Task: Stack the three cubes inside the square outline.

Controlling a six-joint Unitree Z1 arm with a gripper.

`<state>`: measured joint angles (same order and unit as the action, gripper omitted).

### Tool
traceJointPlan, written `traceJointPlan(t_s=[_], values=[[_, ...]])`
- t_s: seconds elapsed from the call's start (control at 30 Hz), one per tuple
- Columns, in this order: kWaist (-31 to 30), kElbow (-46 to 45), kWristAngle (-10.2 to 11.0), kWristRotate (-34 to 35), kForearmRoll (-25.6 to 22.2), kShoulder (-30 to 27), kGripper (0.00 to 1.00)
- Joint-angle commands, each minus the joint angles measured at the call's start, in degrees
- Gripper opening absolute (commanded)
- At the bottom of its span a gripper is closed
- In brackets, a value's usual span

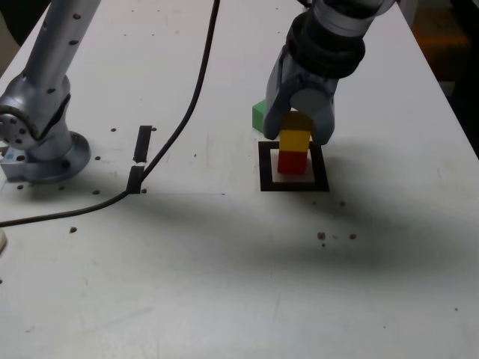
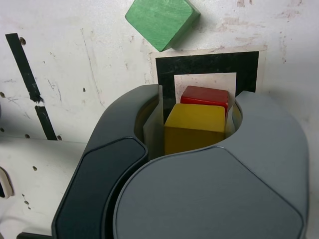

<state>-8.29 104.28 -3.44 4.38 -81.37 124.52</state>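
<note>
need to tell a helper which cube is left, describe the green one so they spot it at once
On the white table, find the square outline of black tape under the gripper. The green cube sits just outside it, alone on the table, while the yellow cube sits on the red cube inside.

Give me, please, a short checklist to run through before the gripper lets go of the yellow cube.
1. Red cube inside the outline: ok, it stands on the white square within the tape.
2. Yellow cube on the red one: ok in the exterior view; whether it rests fully cannot tell.
3. Edges lined up: cannot tell; in the wrist view the yellow cube covers most of the red.
4. Gripper on the yellow cube: ok, the jaws close on its sides.
5. Green cube clear of the stack: ok, it lies outside the outline, apart from it.
6. Cable clear of the outline: ok.
</note>
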Motion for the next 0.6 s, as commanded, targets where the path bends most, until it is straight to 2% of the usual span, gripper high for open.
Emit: traceJointPlan(t_s=[0.0,0.27,0.37,0.43,0.57], values=[[-0.1,0.3,0.0,0.2,-0.3,0.5,0.21],[-0.1,0.9,0.1,0.2,-0.8,1.5,0.27],[-0.1,1.3,0.1,0.2,-1.4,1.8,0.33],[-0.1,1.5,0.0,0.2,-1.9,1.9,0.49],[-0.1,1.8,-0.1,0.9,-3.1,1.8,0.86]])
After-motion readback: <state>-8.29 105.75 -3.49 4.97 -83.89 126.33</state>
